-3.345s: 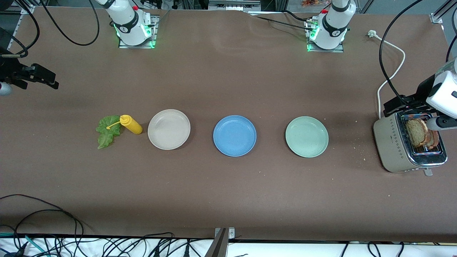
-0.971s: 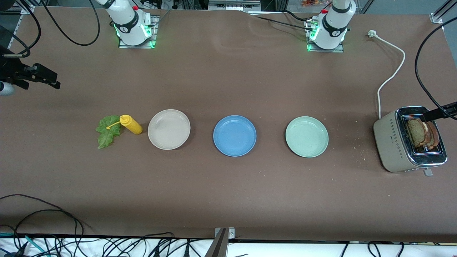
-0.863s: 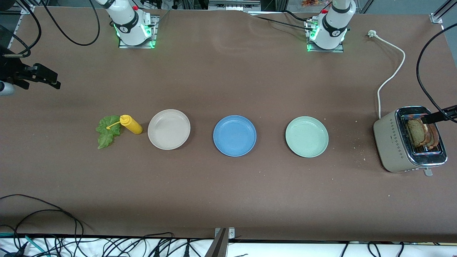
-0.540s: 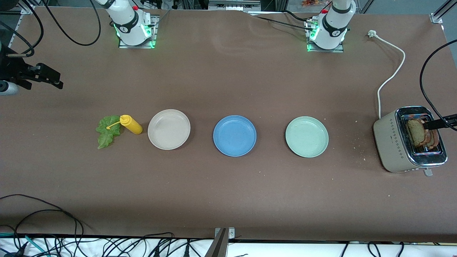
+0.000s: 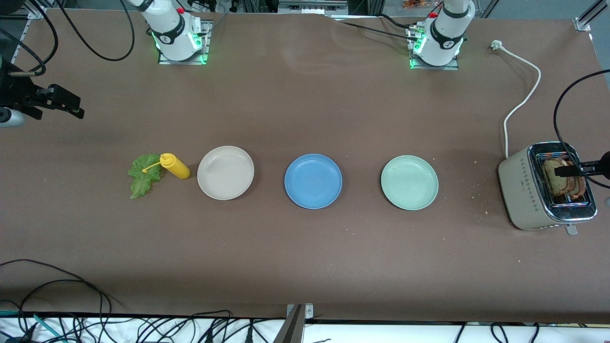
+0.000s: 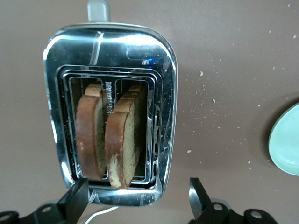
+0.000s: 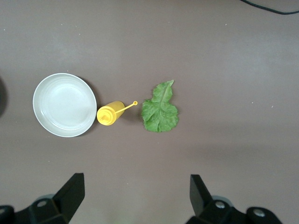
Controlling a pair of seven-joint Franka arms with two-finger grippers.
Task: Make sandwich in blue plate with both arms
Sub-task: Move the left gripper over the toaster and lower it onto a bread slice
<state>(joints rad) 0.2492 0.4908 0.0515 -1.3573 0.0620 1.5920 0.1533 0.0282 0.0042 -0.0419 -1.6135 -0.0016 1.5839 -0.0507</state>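
The round mid-blue, raised-rim blue plate [image 5: 313,181] sits bare at table centre, left gripper [image 6: 138,200] spread apart over the toaster [image 5: 543,190] at 3 o'clock, right gripper [image 7: 135,196] spread above the lettuce leaf [image 7: 160,108].

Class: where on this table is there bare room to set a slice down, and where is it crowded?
Free: the table strip nearer the camera than the blue plate, and the gaps beside it. Crowded: lettuce touching the bottle, and the toaster under the open left gripper.
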